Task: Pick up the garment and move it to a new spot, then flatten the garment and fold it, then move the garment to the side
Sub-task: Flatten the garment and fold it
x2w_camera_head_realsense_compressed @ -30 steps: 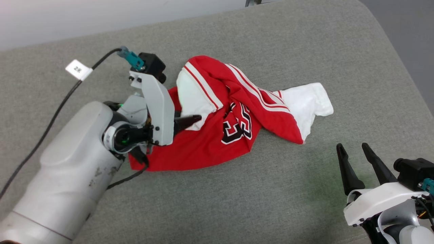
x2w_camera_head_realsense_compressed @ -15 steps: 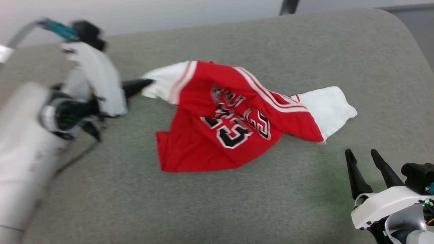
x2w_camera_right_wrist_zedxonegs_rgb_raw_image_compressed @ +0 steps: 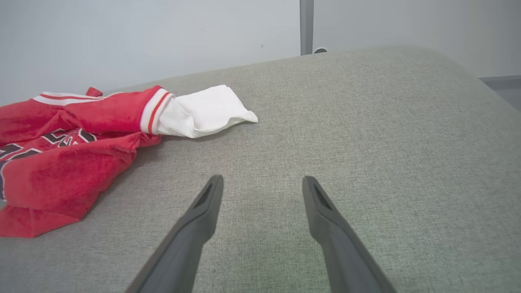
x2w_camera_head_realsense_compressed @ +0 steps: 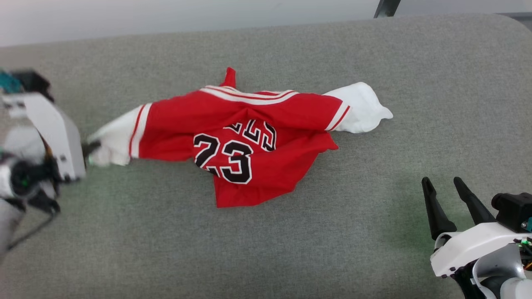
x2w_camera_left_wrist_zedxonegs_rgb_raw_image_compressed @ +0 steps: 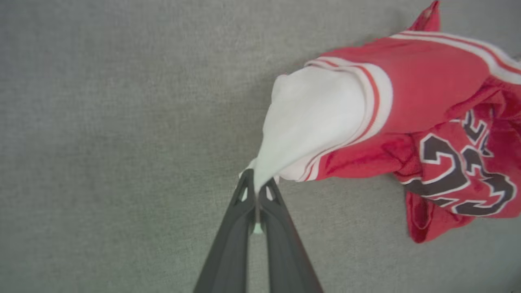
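Head view: my left gripper (x2w_camera_head_realsense_compressed: pixel 90 147) is clamped shut on one white sleeve (x2w_camera_head_realsense_compressed: pixel 112 139) of the red garment (x2w_camera_head_realsense_compressed: pixel 266 120), which lies crumpled mid-way across the grey cushion (x2w_camera_head_realsense_compressed: pixel 291 249). My right gripper (x2w_camera_head_realsense_compressed: pixel 441 181) sits well apart, fingers spread, empty.

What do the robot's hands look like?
The left gripper and right gripper each have two long, dark, pointed fingers on a white bracket, with a black block and teal plug behind. A thin black cable hangs by the left one.
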You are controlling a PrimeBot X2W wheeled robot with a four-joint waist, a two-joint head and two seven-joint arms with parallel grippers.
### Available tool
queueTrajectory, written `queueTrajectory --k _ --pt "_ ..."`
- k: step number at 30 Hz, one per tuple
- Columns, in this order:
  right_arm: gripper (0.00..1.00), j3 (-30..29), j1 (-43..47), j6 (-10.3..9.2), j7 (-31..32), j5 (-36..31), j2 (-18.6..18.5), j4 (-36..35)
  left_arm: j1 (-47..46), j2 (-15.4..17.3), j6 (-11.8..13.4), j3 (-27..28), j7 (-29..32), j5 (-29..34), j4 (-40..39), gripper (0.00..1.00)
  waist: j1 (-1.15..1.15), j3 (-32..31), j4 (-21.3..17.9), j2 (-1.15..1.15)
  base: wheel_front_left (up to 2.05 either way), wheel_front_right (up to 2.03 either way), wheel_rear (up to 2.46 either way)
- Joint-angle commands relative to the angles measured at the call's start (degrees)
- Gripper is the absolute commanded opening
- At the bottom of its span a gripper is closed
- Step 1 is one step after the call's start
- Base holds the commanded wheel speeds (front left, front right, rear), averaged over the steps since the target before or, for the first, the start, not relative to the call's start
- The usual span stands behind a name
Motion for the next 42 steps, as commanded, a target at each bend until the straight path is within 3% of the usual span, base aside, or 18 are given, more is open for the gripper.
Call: queueTrajectory --k 1,10,11,13,20,25,30,36,42 --pt "1.0 -0.08 -0.67 -0.06 0.33 -0.2 0.08 -0.39 1.43 -0.69 -0.23 -0.57 -0.11 0.12 1.01 0.0 0.0 0.4 -0.35 0.0 0.0 0.0 0.0" --pt "1.0 -2.13 0.59 -0.06 1.79 -1.21 0.09 -2.17 4.65 -2.54 -2.65 -2.62 -3.15 1.38 5.66 0.0 0.0 0.12 -0.3 0.0 0.0 0.0 0.0" --pt "1.0 -2.14 0.78 -0.06 2.01 -1.23 0.09 -2.34 4.45 -2.58 -2.94 -2.67 -3.57 1.65 5.94 0.26 0.0 -0.05 -0.14 0.0 0.0 0.0 0.0" --pt "1.0 -1.99 1.08 -0.06 2.29 -1.13 0.09 -2.48 3.98 -2.73 -3.31 -2.63 -4.2 1.72 6.67 1.0 0.0 -0.44 0.17 0.0 0.0 0.0 0.0" --pt "1.0 -2.05 1.82 -0.06 2.95 -1.1 0.09 -2.85 1.82 -1.42 -4.49 -0.33 -3.58 -0.82 5.78 1.0 0.0 -1.49 0.71 0.0 0.0 0.0 0.0" --pt "1.0 -0.94 1.36 -0.06 3.06 -0.7 0.09 -2.88 -1.08 -0.32 -3.47 2.01 -6.9 -0.05 4.96 1.0 0.0 -0.63 -0.26 0.0 0.0 0.0 0.0" --pt "1.0 -0.18 0.46 -0.06 2.62 -0.1 0.1 -2.53 -3.2 -2.32 -3.27 0.83 -9.93 2.71 8.63 1.0 0.0 1.12 -2.22 0.0 0.0 0.0 0.0" --pt "1.0 -0.74 0.24 -0.06 1.99 0.26 0.1 -2.28 -3.9 -5.47 -5.39 -1.86 -9.32 3.91 14.07 1.0 0.0 2.42 -3.99 0.0 0.0 0.0 0.0" --pt "1.0 -0.52 0.26 -0.06 1.51 0.54 0.11 -1.91 -4.9 -4.94 -6.72 -5.68 -9.12 7.47 15.75 1.0 0.0 2.93 -4.5 0.0 0.0 0.0 0.0"
